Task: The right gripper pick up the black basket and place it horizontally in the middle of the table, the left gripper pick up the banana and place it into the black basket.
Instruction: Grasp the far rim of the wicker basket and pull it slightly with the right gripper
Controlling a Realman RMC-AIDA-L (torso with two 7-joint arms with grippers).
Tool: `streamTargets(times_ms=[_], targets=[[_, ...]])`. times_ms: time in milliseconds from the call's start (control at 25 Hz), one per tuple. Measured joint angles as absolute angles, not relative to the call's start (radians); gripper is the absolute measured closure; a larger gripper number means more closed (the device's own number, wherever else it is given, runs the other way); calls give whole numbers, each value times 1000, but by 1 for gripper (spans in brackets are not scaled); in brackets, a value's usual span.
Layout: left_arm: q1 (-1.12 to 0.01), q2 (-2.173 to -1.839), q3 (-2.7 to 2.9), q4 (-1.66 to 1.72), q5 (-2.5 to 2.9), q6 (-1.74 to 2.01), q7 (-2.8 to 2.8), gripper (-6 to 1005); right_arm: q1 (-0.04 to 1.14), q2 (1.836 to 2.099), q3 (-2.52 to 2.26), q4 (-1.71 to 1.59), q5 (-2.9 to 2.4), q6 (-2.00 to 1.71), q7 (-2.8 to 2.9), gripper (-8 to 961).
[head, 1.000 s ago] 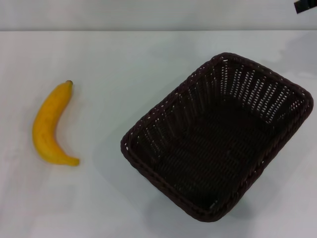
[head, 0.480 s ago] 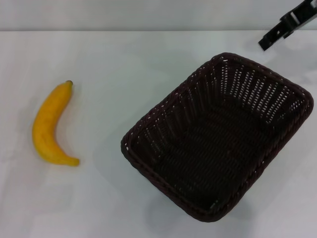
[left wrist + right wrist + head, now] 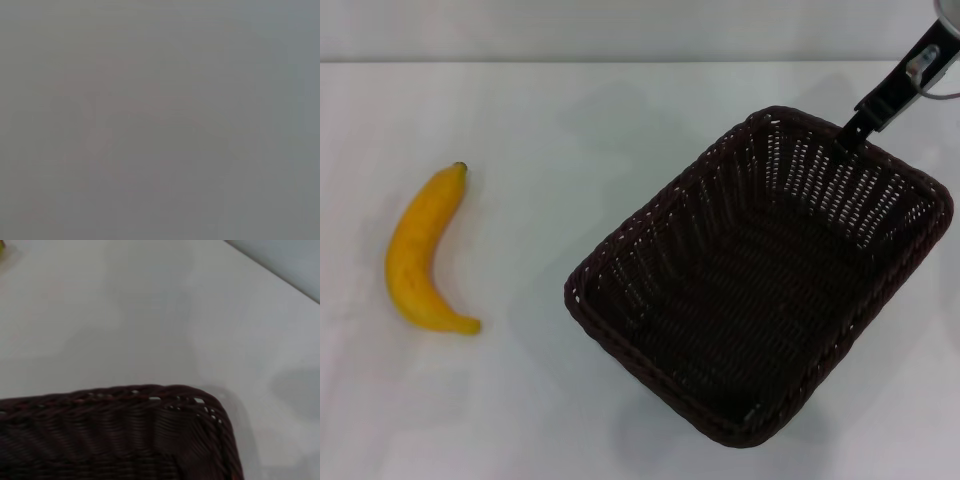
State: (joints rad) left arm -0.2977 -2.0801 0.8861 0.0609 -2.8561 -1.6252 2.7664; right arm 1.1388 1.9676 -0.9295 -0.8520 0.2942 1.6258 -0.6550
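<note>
The black basket (image 3: 765, 280) stands at an angle on the right half of the white table (image 3: 570, 110), empty. A corner of its braided rim shows close up in the right wrist view (image 3: 190, 405). The right gripper (image 3: 853, 130) comes in from the upper right, its slim black finger tip at the basket's far rim. The banana (image 3: 420, 250) lies on the table at the left, stem tip pointing away. The left gripper is out of view; the left wrist view shows only plain grey.
The table's far edge (image 3: 620, 62) runs along the top of the head view, with a grey wall behind it. Bare white tabletop lies between the banana and the basket.
The right gripper has come down and leftward from the upper right corner to the basket's far rim. The basket and the banana have not moved.
</note>
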Motion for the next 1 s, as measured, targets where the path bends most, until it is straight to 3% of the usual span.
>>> streamTargets(times_ms=[200,800,1000], targets=[[-298,-2080,887,53,-2856,-1625,2766,132,1155,1986,-936,-792,233,1575,-653,291],[-290,-2083,887,39,-2856,-1611,2766,133,1247,2002,-1045,-592,193,1517,-655,338],[-289,-2084,887,34,-2855,-1611,2766,133,1250,2007,-1056,-586,193,1519,-656,531]])
